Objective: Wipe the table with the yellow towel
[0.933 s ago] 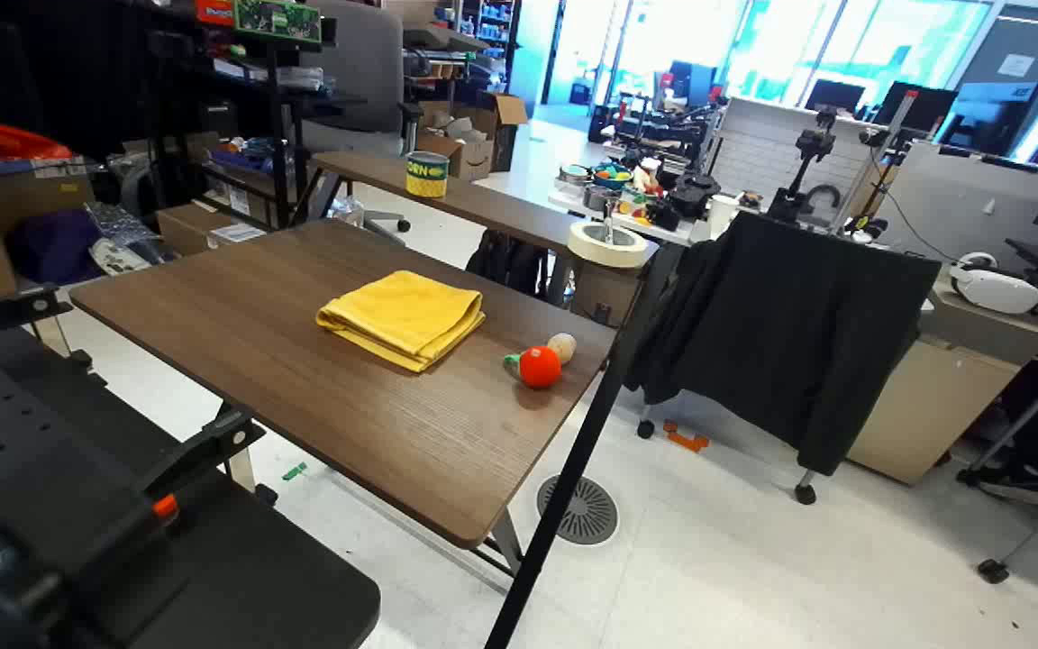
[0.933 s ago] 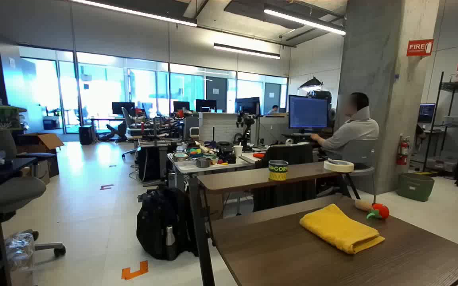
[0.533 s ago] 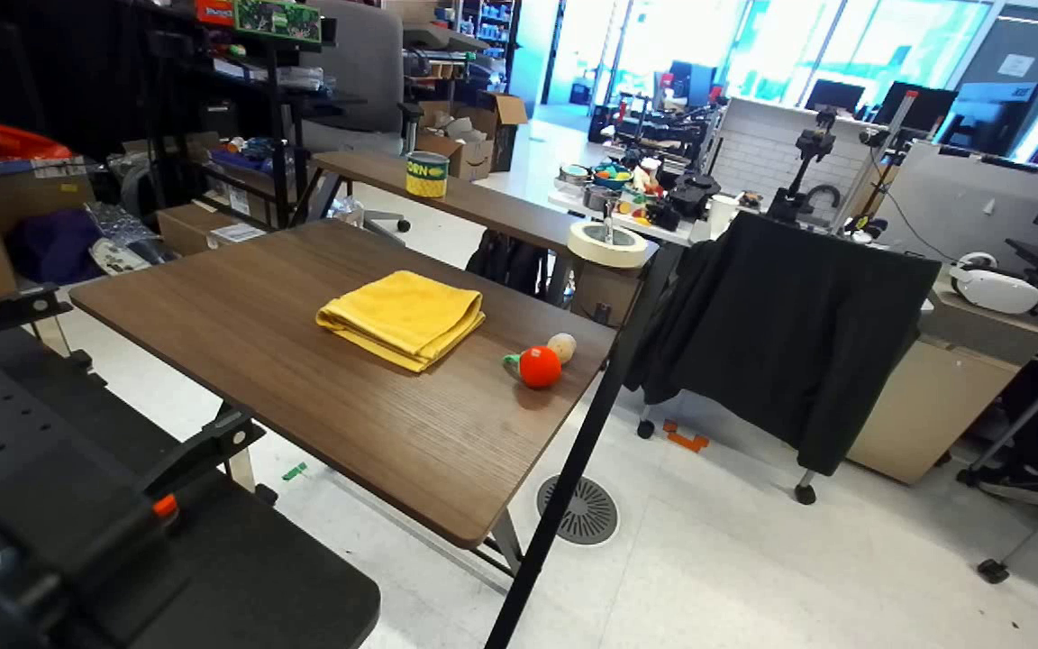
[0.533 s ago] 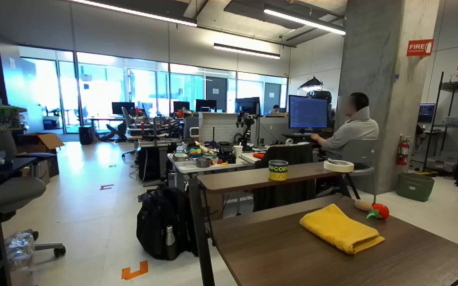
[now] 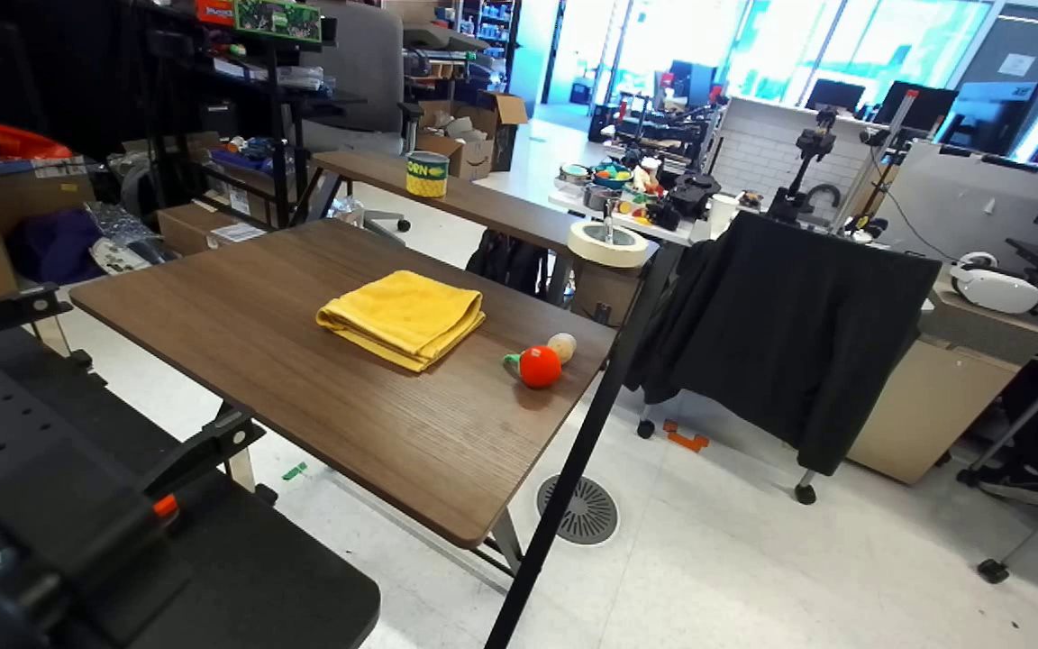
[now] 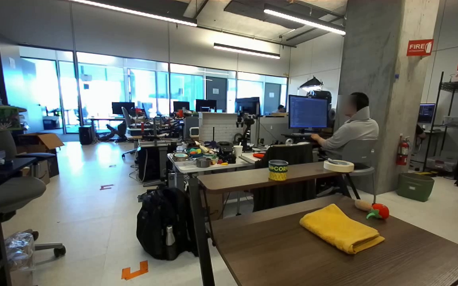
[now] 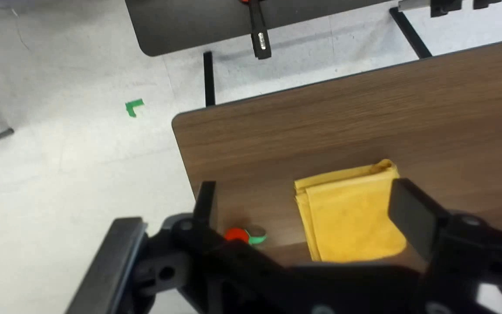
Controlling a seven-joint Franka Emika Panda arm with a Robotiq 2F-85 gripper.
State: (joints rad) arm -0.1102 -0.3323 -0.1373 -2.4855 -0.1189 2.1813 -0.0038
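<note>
One squarish yellow towel (image 7: 351, 218), long axis unclear, lies roughly aligned with the table (image 7: 277, 135), tool (image 7: 305, 199) spread wide.

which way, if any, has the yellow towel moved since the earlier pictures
No, not in any direction: in both exterior views the yellow towel lies folded at the same spot relative to the edges of the table.

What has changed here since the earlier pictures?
On the dark brown wood-grain table, nothing visibly moved, and nothing was taken hold of or let go. Far in the background, a dark-haired person's head has shifted slightly rightward in an exterior view. The folded mustard-yellow cloth towel and round orange-red object stayed put.
</note>
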